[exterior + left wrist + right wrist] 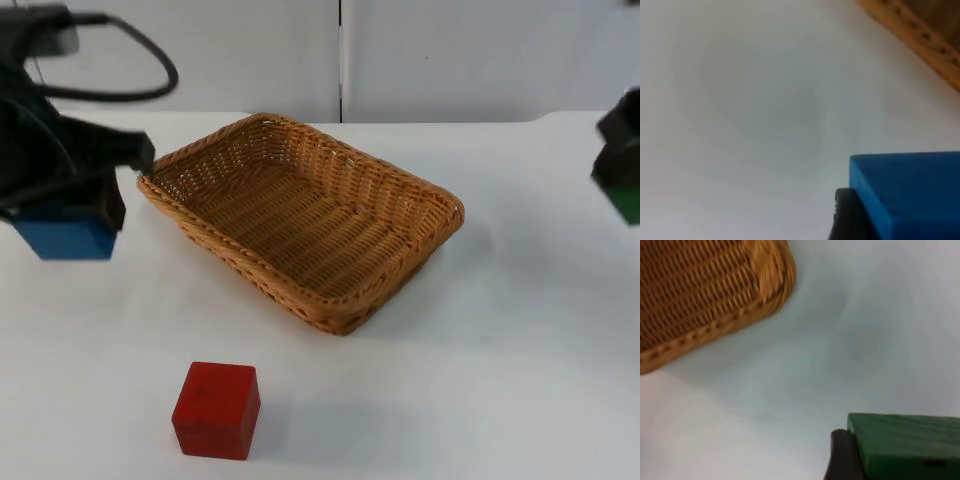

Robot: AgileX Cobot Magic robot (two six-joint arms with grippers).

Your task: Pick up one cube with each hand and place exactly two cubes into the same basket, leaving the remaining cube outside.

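Your left gripper is clamped on the blue cube and carries it in the air, with the near corner of the wicker basket just beside it toward the table's middle. That position makes sense: the cube hangs clear of the rim, so you can swing it over the wall rather than push through it. From the left wrist, the blue cube sits against a black fingertip, with the basket's rim ahead of it.

Your right gripper is closed on the green cube and held off the basket's far side, well apart from its rim. The right wrist shows the green cube pressed to a fingertip.

The red cube stands on the table, nearer the left gripper; it looks like the one to leave out.

The basket holds no cube. The green cube is cut off by the frame edge, and much of the right gripper with it.
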